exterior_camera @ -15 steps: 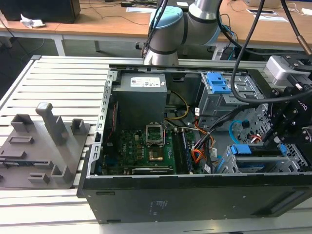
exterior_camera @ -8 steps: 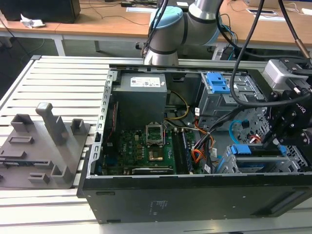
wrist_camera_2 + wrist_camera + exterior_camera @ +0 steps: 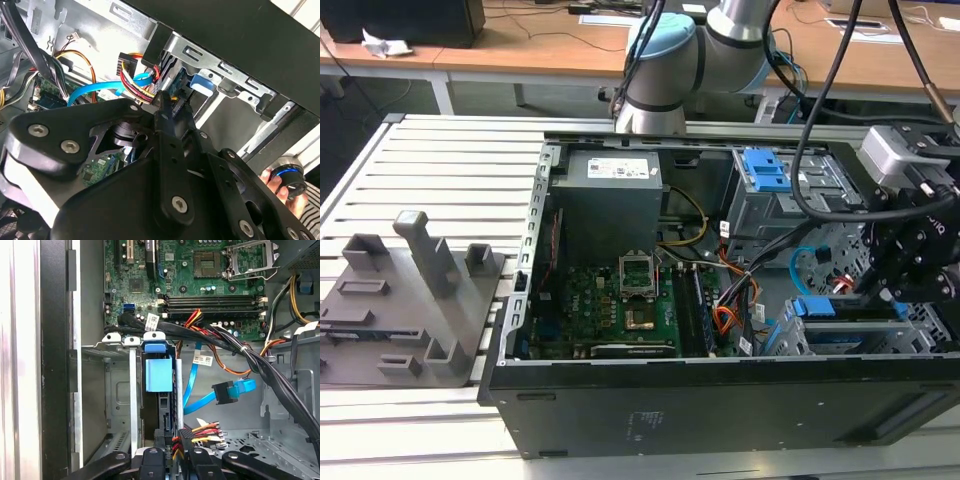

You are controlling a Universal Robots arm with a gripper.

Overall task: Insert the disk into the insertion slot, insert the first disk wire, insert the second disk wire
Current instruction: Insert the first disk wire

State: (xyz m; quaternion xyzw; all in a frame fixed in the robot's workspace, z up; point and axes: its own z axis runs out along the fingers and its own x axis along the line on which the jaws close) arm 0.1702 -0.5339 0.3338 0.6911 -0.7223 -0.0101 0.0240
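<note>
- Slotted aluminium table [image 3: 450, 160] carries grey fixture blocks [image 3: 420, 290] at the exterior view's left, with an open computer case [image 3: 720, 400] just beside them
- Mid-case lies the motherboard [image 3: 620, 310]. A thick black cable bundle [image 3: 260, 367] runs from it across toward the drive cage, and I judge that a sideways swing of the wrist could snag it
- Next comes the second disk wire [image 3: 200, 402], looping loose near the cage with its dark plug [image 3: 222, 392] hanging free and not connected. It could get trapped or bent if the arm pushes in beside it
- The disk [image 3: 157, 372] sits inside the insertion slot [image 3: 132, 390], its blue carrier tab facing out. A hard push on its rear connector might shift it in the bay if it is not fully latched
- At the exterior view's right, the gripper [image 3: 175, 457] has its fingers drawn nearly together. They appear to pinch the black power plug [image 3: 186, 432] of the red, yellow and black wires, right at the disk's edge
- The likeliest failure, in my judgement, is the plug meeting the socket tilted or off-line. The stiff wires pull it sideways, so it could jam, slip in the fingers or bend the connector
</note>
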